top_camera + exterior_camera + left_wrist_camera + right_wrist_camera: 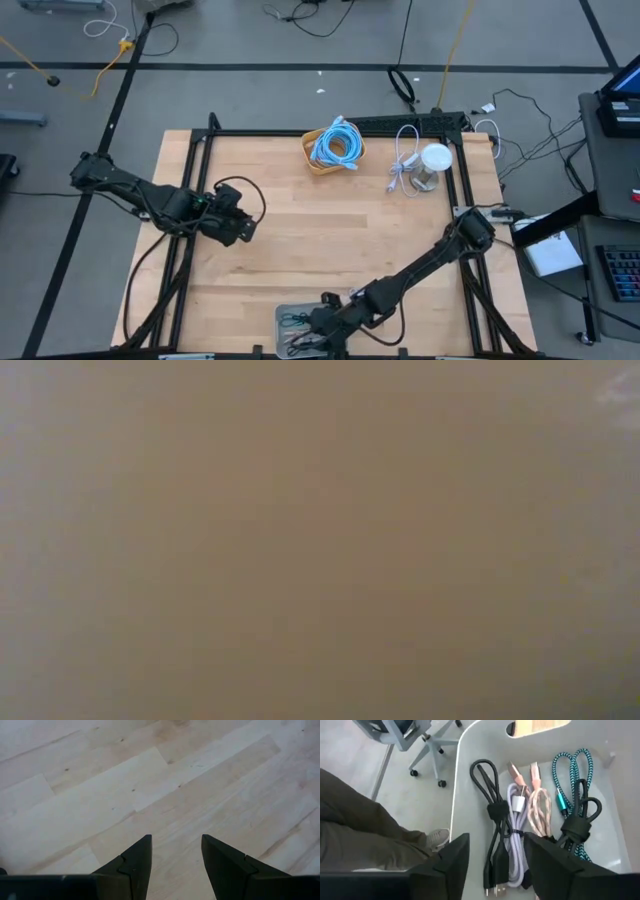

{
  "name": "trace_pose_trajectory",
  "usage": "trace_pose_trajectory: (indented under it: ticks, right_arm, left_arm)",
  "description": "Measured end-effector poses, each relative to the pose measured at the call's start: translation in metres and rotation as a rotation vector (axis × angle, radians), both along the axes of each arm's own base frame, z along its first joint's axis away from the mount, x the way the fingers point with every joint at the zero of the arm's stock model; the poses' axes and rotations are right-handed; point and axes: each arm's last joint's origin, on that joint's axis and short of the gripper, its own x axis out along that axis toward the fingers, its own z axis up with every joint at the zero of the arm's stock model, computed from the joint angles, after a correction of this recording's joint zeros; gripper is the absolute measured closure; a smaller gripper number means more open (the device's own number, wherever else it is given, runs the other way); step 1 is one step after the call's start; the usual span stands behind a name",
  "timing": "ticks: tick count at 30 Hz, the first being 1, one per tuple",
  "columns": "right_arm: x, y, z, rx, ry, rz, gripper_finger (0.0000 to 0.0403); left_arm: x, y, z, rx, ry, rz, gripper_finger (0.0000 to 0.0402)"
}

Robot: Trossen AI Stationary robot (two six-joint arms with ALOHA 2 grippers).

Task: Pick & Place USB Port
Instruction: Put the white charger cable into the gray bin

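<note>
A grey tray (284,318) sits at the table's near edge and holds several bundled USB cables. In the right wrist view these are a black one (489,785), a lilac one (516,820), a pink one (538,817) and a teal braided one (568,780), all lying on the tray floor (470,750). My right gripper (496,841) is open over the tray (312,326), with its fingers either side of the black and lilac cables. My left gripper (176,842) is open over bare wood on the table's left side (240,228).
A wooden bowl with a coiled blue cable (335,147) and a white cable beside a white round object (428,165) stand near the far edge. A person's leg and shoe (432,839) and a chair base (427,750) lie beyond the near edge. The low view is covered.
</note>
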Motion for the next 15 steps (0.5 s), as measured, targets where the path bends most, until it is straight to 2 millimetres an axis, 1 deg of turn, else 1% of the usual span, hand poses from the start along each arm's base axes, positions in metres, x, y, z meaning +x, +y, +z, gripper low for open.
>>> trace_pose_trajectory:
  ticks: [3,6,9,11,13,15]
  right_arm:
    - [0.001,-0.011,0.008,-0.031,-0.001,-0.057,0.0214]
    - [0.000,-0.032,0.031,-0.108,-0.032,-0.127,0.0213]
    - [-0.012,-0.060,0.060,-0.241,-0.027,-0.202,0.0218]
    - [-0.023,-0.079,0.077,-0.315,0.003,-0.259,0.0223]
    - [-0.036,-0.094,0.088,-0.369,0.067,-0.307,0.0227]
    - [-0.048,-0.103,0.089,-0.379,0.137,-0.336,0.0230]
  left_arm:
    - [0.000,0.000,0.000,0.000,-0.001,0.000,0.0227]
    - [0.001,0.000,0.000,-0.003,-0.008,-0.001,0.0227]
    - [0.001,-0.001,0.001,-0.005,-0.020,-0.003,0.0227]
    - [0.002,-0.002,0.001,-0.006,-0.031,-0.007,0.0227]
    - [0.003,-0.004,0.002,-0.011,-0.045,-0.013,0.0227]
    - [0.003,-0.006,0.002,-0.014,-0.053,-0.022,0.0227]
